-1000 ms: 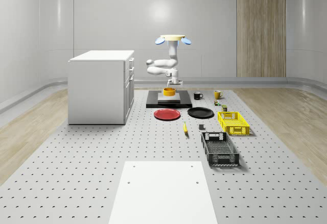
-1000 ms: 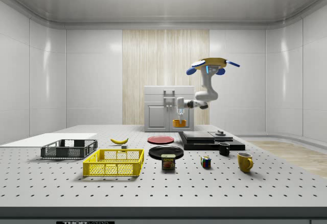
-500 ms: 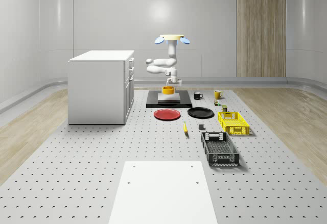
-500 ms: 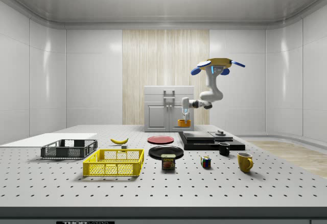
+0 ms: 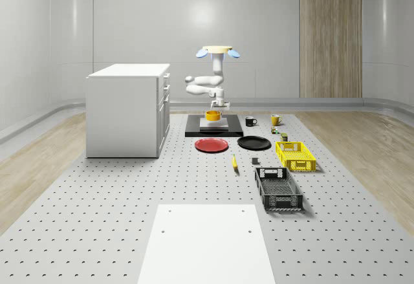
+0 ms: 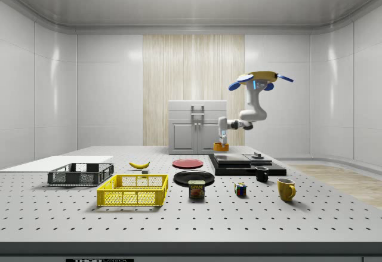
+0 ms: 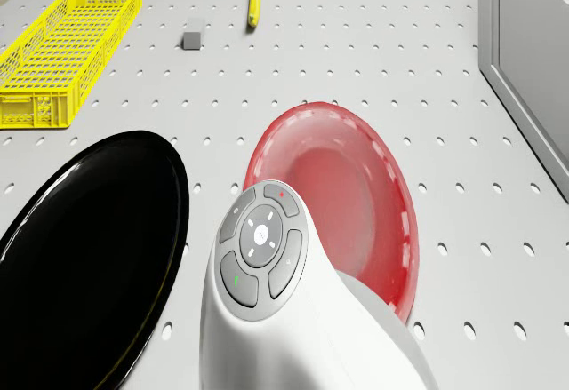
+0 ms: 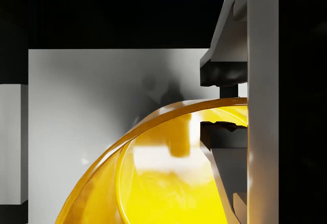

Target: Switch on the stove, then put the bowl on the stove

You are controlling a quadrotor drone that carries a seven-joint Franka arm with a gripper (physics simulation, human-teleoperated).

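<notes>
Bowl (image 8: 168, 183), yellow: rim pinched between both jaws of gripper (image 8: 225, 109), held low over stove (image 5: 214, 129). Drone (image 6: 261, 80): hovering above stove's far side, arm folded down.

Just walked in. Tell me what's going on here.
The drone hovers over the stove at the far end of the table. Its arm reaches down and the gripper is shut on the yellow bowl, pinching the rim between its fingers. The bowl is over the stove's pale plate, at or just above it; contact can't be judged.
</notes>
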